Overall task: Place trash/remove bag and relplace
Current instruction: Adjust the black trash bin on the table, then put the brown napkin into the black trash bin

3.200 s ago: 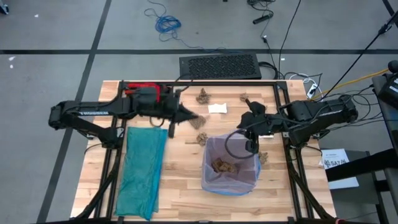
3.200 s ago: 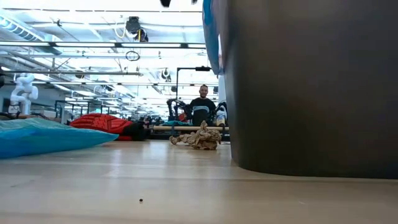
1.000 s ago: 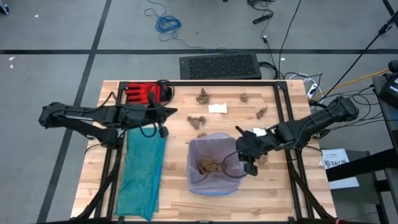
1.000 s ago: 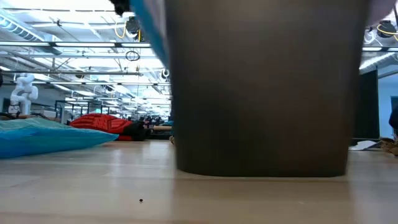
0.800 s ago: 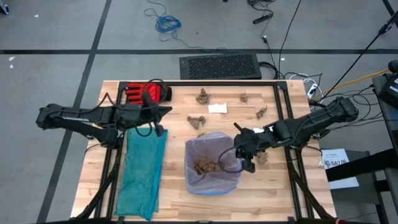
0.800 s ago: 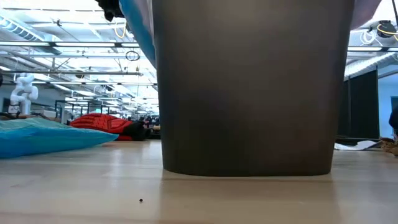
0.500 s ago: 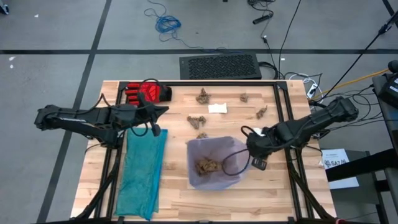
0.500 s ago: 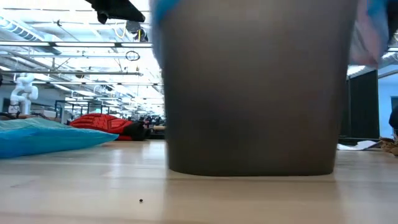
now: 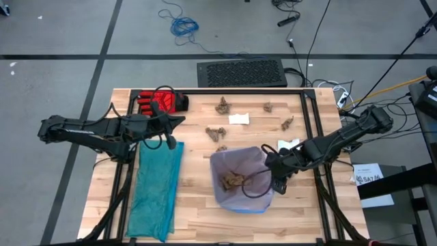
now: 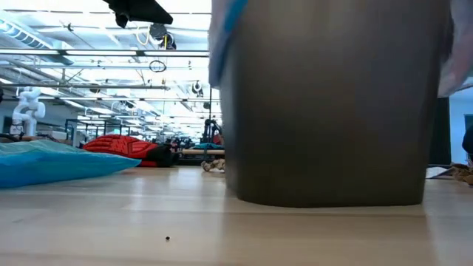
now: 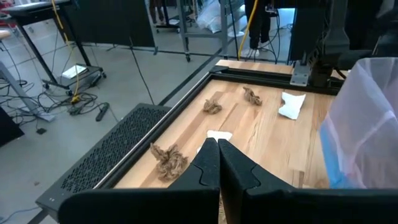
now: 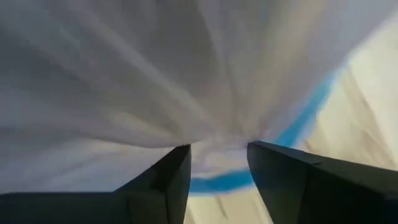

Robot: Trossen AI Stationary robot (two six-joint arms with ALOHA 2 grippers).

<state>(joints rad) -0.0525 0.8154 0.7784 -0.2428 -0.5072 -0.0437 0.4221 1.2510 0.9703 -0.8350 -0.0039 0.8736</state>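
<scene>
Your bin, lined with the pale bag, has slid a little toward the right arm's side of the table over the last second, and it now stands upright, its base flat on the table. The right gripper sits at the bin's rim on the side away from the green bag; a second ago it looked pinched on the liner there, and now its fingers stand apart with the liner and its blue drawstring band bunched between them, so you seem to be letting go. I read that as repositioning the bin, not yet pulling the bag out.

Brown wads already lie inside the bin. More trash waits beyond it, toward the black mat: a wad just beside the bin, others farther off, and a white scrap. So loading looks only partly done.

The left gripper, fingers pressed together and holding nothing, waits over the green bag's far end, near the red glove.

The wooden table stands on grey floor, with cables around it and a workshop hall behind.
</scene>
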